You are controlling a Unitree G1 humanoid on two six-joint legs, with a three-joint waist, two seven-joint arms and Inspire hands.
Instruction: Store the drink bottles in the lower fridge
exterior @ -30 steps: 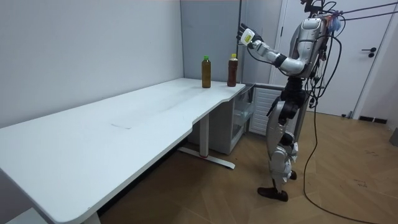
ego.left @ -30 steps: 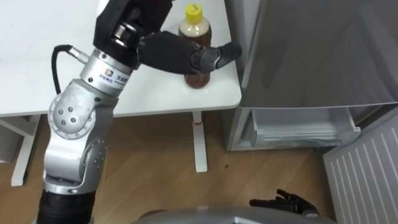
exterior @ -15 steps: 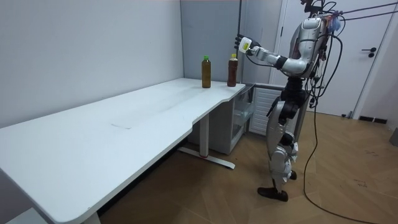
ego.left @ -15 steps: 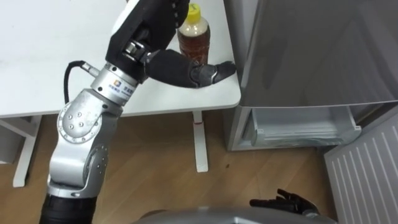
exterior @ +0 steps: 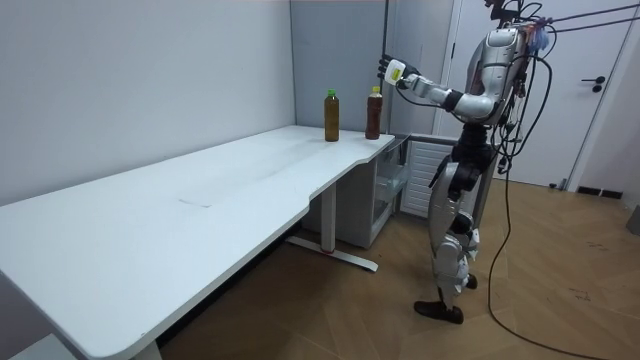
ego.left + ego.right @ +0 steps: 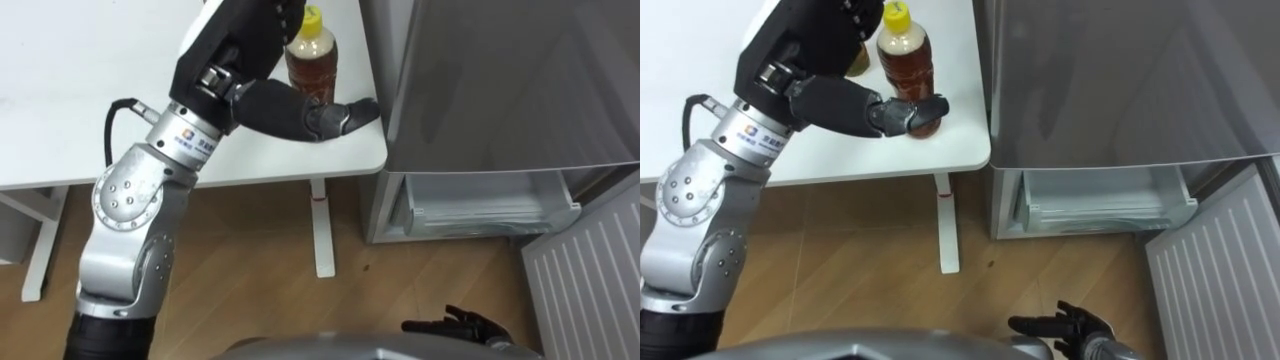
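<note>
The yellow-capped bottle (image 6: 312,60) of amber drink stands upright on the desk (image 6: 100,100) at its corner nearest the fridge (image 6: 510,80), in the upper middle of the left eye view, with its long axis vertical. The left hand (image 6: 250,35) is the nearer one by far. It sits in the upper middle of the frame, its thumb stretched straight across the front of the bottle's lower half. The room view suggests the hand is raised above the cap and a little toward the room view's right, so the bottle seems to lie below and just beyond it, apart and not gripped. The hand looks released, with nothing in it, though its fingers run off the top edge of the eye views. I judge that the coming move is a drop down and forward, so that thumb and fingers can close round the upright body from the side. A second bottle with a green cap (image 5: 331,115) stands just beside the first, farther along the desk. The right hand (image 6: 455,322) hangs low at the bottom edge, fingers relaxed and empty, well apart from both drinks. The lower fridge compartment (image 6: 490,205) stands open at the right of the frame, its door (image 6: 590,270) swung out in the lower right corner. I can make out no label or writing on the bottle. A small printed patch on the left wrist is not legible.
</note>
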